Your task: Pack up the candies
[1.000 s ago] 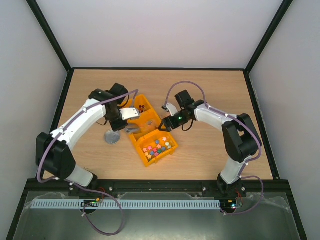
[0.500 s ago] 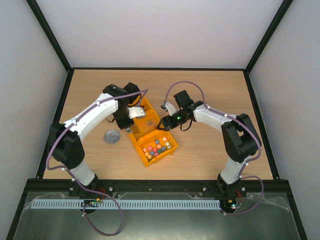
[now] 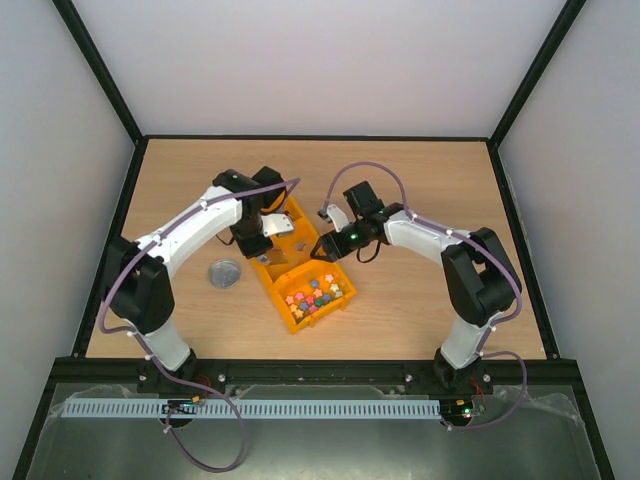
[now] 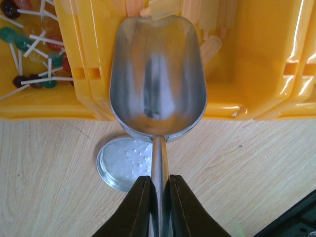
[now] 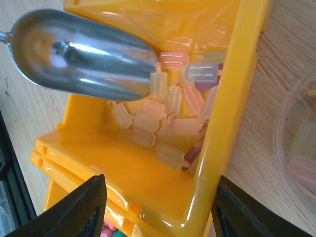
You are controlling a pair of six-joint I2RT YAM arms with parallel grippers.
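My left gripper (image 4: 157, 180) is shut on the handle of a metal scoop (image 4: 157, 79). The scoop's bowl is almost empty and reaches into the middle yellow bin (image 3: 292, 246). Its tip (image 5: 148, 74) touches a heap of pale pastel popsicle-shaped sweets (image 5: 173, 108), and one piece lies at the tip. My right gripper (image 5: 170, 217) is open, with one jaw on each side of that bin's near corner; it also shows in the top view (image 3: 325, 248). Candies in gold, brown or reddish twisted wrappers show in no view.
Three yellow bins stand in a row: the far one (image 4: 29, 94) holds lollipops, the near one (image 3: 335, 303) holds coloured star sweets. A round metal lid (image 4: 123, 163) lies on the wooden table left of the bins. A clear container's rim (image 5: 291, 143) shows to the right.
My left arm has swung the scoop from beside the lid up and over the middle bin, into the pale sweets. My right gripper has edged slightly left at the bin.
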